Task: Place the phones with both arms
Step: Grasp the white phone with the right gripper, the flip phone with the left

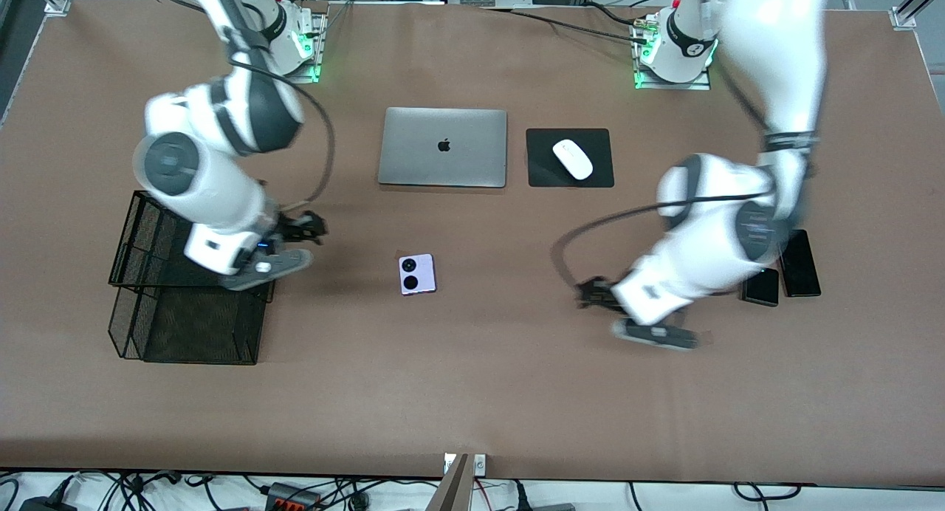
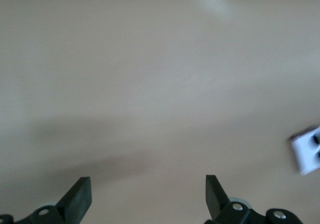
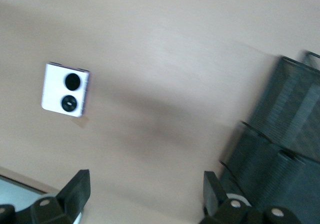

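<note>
Rack: you find a black wire mesh rack [image 1: 184, 304] on the table [image 1: 472, 393] at the right arm's end, in two stepped sections.
Right gripper: your right gripper [image 1: 306, 227] hangs in the air over the table just beside the rack, between the rack and the lilac phone; its fingers [image 3: 75, 186] stand wide apart with nothing between them.
Lilac phone: you see the squarish lilac-white phone [image 1: 417, 274] lying flat on the bare table, two round black lenses facing up, nearer the front camera than the laptop and well apart from both grippers.
Laptop: a closed grey laptop [image 1: 443, 147] lies mid-table, toward the arms' bases.
Mouse pad: a black mouse pad [image 1: 543, 171] sits beside the laptop, toward the left arm's end.
Mouse: a white mouse [image 1: 572, 159] rests on the pad.
Left gripper: your left gripper [image 1: 594, 293] is over bare table between the lilac phone and the black phones; its fingers [image 2: 80, 196] are spread wide and hold nothing.
Squarish black phone: it [image 1: 761, 287] lies flat at the left arm's end, partly hidden by the left arm.
Long black phone: this slab [image 1: 801, 263] lies just beside the squarish black one; you cannot tell whether they touch.
</note>
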Available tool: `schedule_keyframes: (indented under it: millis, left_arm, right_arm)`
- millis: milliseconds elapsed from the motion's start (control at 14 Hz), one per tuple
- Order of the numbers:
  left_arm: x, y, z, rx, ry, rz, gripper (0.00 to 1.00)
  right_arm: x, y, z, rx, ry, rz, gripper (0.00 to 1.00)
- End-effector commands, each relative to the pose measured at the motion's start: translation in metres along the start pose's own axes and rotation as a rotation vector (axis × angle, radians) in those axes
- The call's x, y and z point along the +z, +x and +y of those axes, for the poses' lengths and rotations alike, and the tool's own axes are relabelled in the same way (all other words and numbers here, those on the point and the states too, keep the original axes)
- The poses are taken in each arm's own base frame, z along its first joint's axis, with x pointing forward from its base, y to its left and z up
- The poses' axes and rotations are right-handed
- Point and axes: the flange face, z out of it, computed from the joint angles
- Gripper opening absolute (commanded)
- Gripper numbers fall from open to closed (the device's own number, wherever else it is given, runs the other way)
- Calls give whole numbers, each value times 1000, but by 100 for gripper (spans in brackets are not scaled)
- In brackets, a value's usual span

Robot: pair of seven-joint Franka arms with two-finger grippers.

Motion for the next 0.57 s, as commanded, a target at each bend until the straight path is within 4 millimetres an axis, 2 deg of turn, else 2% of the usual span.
schedule_keyframes:
  millis: [0, 143, 215, 358, 502]
  left_arm:
    - [3, -43, -90, 153, 107, -100, 100]
    - [13, -56, -130, 288, 206, -134, 100]
    - [14, -63, -164, 269, 222, -123, 100]
    - [27, -71, -187, 288, 233, -119, 100]
    - [32, -83, -228, 264, 231, -127, 100]
  right_arm:
    - [26, 35, -36, -11, 3, 7, 100]
    - [56, 46, -63, 42, -3, -4, 100]
    - [66, 50, -76, 69, -4, 9, 100]
    - [90, 54, -97, 167, 0, 30, 100]
    - [113, 58, -119, 203, 6, 60, 100]
